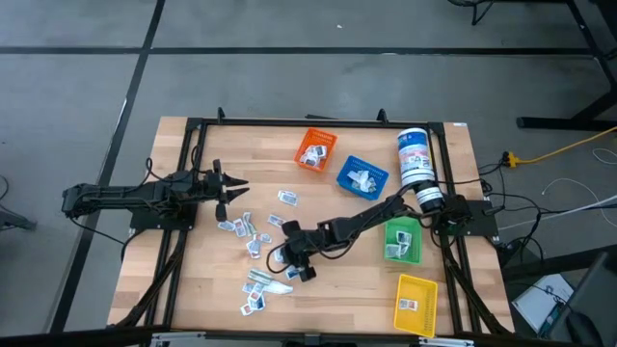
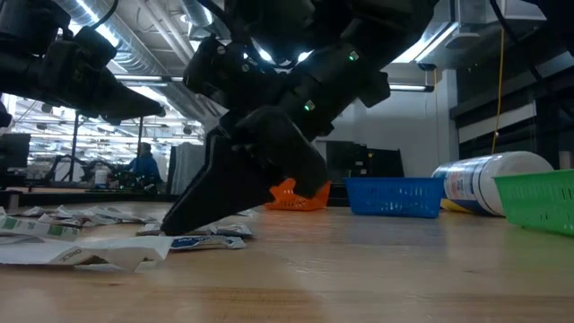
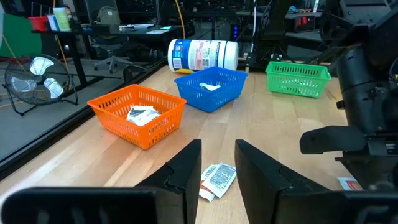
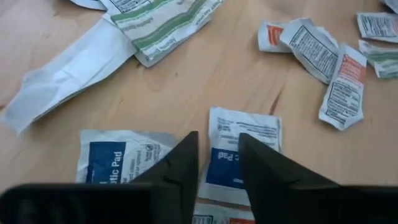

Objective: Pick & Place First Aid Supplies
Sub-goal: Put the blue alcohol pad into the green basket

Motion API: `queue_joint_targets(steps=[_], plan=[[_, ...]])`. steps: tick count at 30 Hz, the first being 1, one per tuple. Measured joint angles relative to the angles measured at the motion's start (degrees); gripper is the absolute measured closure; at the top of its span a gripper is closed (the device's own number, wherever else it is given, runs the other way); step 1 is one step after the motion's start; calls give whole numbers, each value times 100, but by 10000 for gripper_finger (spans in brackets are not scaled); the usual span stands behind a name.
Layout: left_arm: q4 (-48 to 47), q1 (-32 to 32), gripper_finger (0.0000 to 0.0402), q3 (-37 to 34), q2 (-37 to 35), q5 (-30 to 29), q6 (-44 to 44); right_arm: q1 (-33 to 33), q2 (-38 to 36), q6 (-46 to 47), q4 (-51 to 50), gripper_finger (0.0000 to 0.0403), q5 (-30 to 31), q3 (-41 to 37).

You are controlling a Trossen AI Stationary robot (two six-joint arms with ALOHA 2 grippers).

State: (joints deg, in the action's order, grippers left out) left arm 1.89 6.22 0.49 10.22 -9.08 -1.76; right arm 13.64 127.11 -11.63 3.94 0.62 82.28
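Pressing down on the table among the first aid supplies (image 1: 253, 234), the right gripper (image 4: 217, 158) is seen with its fingers a narrow gap apart, straddling the edge of a blue-printed packet (image 4: 239, 149), though no firm pinch can be confirmed. A neighbouring blue packet (image 4: 118, 155) lies just beside it and could be dragged along or pinched together, and the flat packet may slip free on lifting. The left gripper (image 3: 217, 165) is held above the table's left side, fingers apart and empty.

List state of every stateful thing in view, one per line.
Right claw: down at the table, fingers straddling a blue-print packet, not yet shut.
Left claw: open, empty, above the table.
Canister: lying on its side.
Orange bin: upright, holds packets.
Blue bin: upright, holds a packet.
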Motion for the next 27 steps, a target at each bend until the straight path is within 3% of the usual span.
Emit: queue_joint_targets(steps=[8, 20, 27], plan=[[1, 0, 311, -1, 1, 0, 0, -41, -2, 239, -159, 396, 58, 7], [0, 0, 310, -2, 0, 0, 0, -44, -111, -84, -254, 398, 142, -8], [-2, 0, 311, -2, 2, 3, 0, -36, -624, -250, -580, 400, -26, -12]])
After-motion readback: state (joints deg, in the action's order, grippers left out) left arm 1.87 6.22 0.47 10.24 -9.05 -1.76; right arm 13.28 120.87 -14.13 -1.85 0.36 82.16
